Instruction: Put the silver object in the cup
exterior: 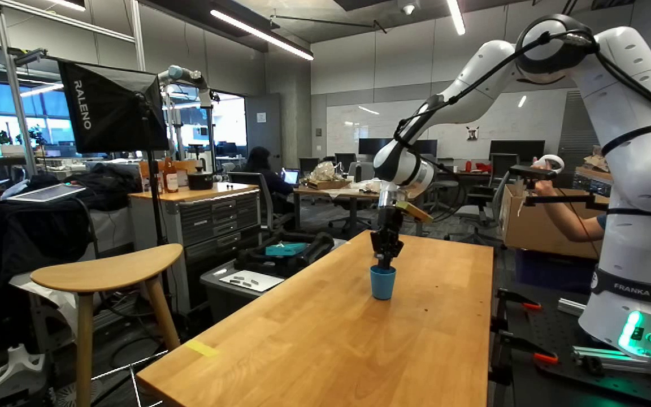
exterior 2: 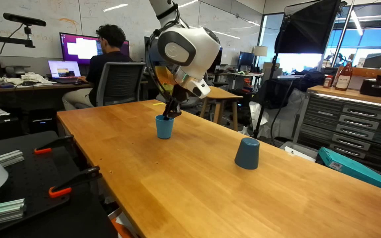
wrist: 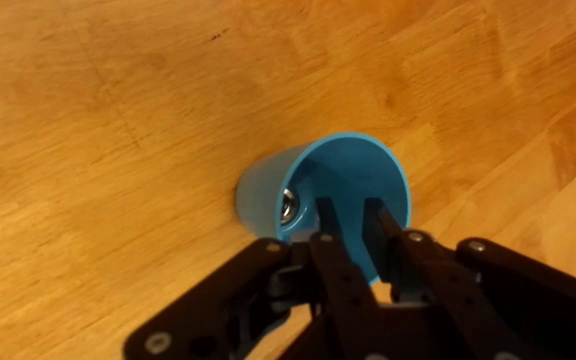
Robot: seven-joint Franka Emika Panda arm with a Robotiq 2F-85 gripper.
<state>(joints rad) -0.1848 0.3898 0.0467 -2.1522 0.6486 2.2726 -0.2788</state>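
The small blue cup stands upright on the wooden table in both exterior views (exterior: pixel 382 285) (exterior 2: pixel 164 129). It also shows in the wrist view (wrist: pixel 260 195), where I look into its mouth. The silver object (wrist: pixel 288 206), a shiny round piece, lies at the bottom inside the cup; the cup's rim partly hides it. It cannot be seen in the exterior views. My gripper (wrist: pixel 349 205) points down with its fingertips at and within the cup's mouth. The fingers are partly apart with a gap and nothing between them. The gripper also shows in both exterior views (exterior: pixel 385 263) (exterior 2: pixel 168 115).
A second, darker blue cup (exterior 2: pixel 247 153) stands upside down on the wooden table (exterior 2: pixel 177 191), near its edge. Clamps with orange tips (exterior 2: pixel 60 191) hold at the robot's side of the table. A stool (exterior: pixel 111 268) stands beside the table.
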